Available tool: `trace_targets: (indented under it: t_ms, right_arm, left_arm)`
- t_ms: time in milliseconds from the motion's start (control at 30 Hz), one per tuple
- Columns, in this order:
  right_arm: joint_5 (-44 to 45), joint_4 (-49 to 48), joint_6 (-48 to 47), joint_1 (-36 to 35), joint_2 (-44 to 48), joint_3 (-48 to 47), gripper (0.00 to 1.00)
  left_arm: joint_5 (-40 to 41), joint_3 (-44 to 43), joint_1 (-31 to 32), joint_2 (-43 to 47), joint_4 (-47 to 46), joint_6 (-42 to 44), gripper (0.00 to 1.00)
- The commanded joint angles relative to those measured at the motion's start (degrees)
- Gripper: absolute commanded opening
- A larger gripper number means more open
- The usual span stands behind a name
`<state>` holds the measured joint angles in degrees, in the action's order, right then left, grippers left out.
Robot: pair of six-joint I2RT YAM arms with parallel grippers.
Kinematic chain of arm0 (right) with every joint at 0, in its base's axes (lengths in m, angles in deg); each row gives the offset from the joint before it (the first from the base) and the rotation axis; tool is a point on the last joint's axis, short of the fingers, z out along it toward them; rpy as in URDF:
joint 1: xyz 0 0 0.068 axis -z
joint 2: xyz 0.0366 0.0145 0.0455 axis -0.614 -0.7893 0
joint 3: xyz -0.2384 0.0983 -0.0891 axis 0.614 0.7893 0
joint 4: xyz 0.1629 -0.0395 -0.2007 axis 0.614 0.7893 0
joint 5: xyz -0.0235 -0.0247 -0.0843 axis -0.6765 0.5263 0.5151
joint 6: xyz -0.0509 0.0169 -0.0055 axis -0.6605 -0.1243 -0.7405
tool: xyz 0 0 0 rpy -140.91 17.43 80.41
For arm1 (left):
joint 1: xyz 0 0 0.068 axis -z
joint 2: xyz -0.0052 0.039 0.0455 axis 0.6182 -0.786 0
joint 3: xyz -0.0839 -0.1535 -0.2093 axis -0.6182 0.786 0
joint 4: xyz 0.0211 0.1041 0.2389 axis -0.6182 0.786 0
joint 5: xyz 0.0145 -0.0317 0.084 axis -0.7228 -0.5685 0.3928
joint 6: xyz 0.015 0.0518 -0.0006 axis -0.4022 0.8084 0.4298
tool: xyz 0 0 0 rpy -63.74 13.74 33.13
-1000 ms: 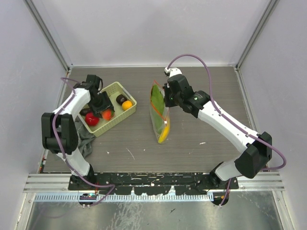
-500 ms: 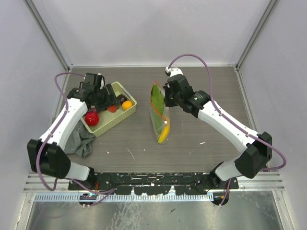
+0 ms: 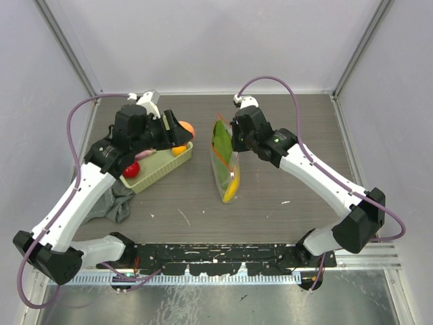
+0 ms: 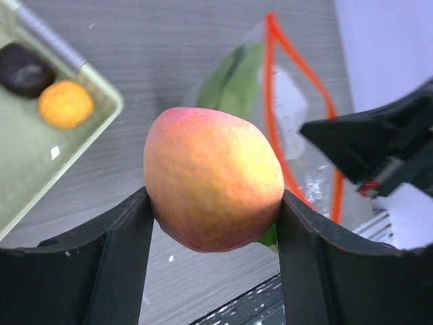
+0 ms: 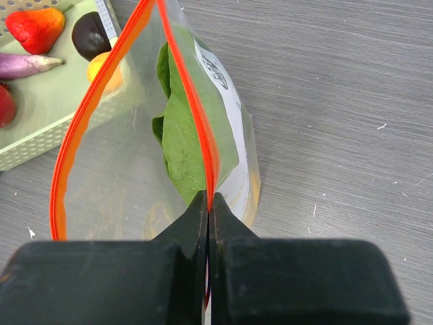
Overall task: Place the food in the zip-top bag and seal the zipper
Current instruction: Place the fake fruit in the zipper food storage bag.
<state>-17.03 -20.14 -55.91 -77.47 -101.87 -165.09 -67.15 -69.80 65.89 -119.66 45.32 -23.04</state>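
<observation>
My left gripper point(image 3: 183, 130) is shut on a round orange-pink piece of food point(image 4: 213, 179), held above the basket's far right corner, left of the zip-top bag point(image 3: 224, 166). The clear bag stands with its mouth held open. Inside it lie a green leaf point(image 5: 186, 149) and a yellow banana point(image 3: 231, 191). My right gripper point(image 5: 208, 200) is shut on the red-orange zipper point(image 5: 186, 88) at the mouth's right edge; the zipper's other side point(image 5: 95, 88) bows away to the left. The bag's mouth point(image 4: 298, 128) shows just beyond the held food in the left wrist view.
The yellow-green mesh basket point(image 3: 159, 172) sits left of the bag, with red point(image 5: 35, 28), dark brown point(image 5: 91, 35), purple point(image 5: 27, 64) and orange point(image 4: 65, 105) pieces in it. A grey cloth point(image 3: 115, 203) lies crumpled at the basket's near left corner.
My left arm has risen out of the basket with the orange-pink piece and swung right toward the bag. The right arm and the bag have not moved.
</observation>
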Motion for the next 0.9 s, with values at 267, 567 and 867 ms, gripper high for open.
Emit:
trace_targets:
  t_ms: [267, 567, 867]
  right_arm:
    - [0.95, -3.45, 1.81, -2.4, 3.82, -3.34, 0.0]
    - [0.23, -4.72, 2.62, -2.92, 3.94, -2.97, 0.0]
    - [1.06, -5.4, 2.6, -3.16, 4.6, -2.79, 0.0]
  left_arm:
    - [-1.17, -9.28, 9.61, -5.09, -12.87, -3.04, 0.52]
    - [0.13, -10.14, 12.52, -11.35, -14.65, -4.37, 0.53]
    - [1.88, -8.26, 13.16, -11.14, -8.81, -5.59, 0.57]
